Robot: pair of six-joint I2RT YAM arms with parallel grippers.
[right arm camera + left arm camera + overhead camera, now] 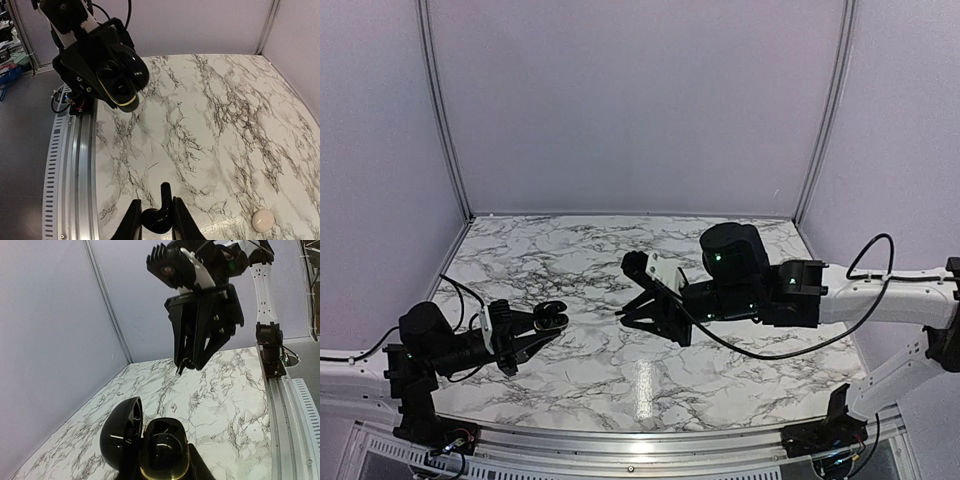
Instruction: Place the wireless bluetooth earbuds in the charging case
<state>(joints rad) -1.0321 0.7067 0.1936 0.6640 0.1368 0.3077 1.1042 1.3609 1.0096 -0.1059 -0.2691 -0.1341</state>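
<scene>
The charging case [161,450] is glossy black with a gold rim, not cream-white. It is open, with its lid [121,436] swung to the back. My left gripper [546,322] is shut on it and holds it above the table's left side; it also shows in the right wrist view [117,82]. My right gripper [159,222] is shut on a black earbud [161,215] whose stem points forward. It hangs above the middle of the table [623,312], apart from the case. I cannot make out the other earbud.
A small cream-white pebble-like piece [262,220] lies on the marble table [210,125], also seen past the case in the left wrist view [173,404]. An aluminium rail [67,170] runs along the near edge. Grey walls close off the back and sides.
</scene>
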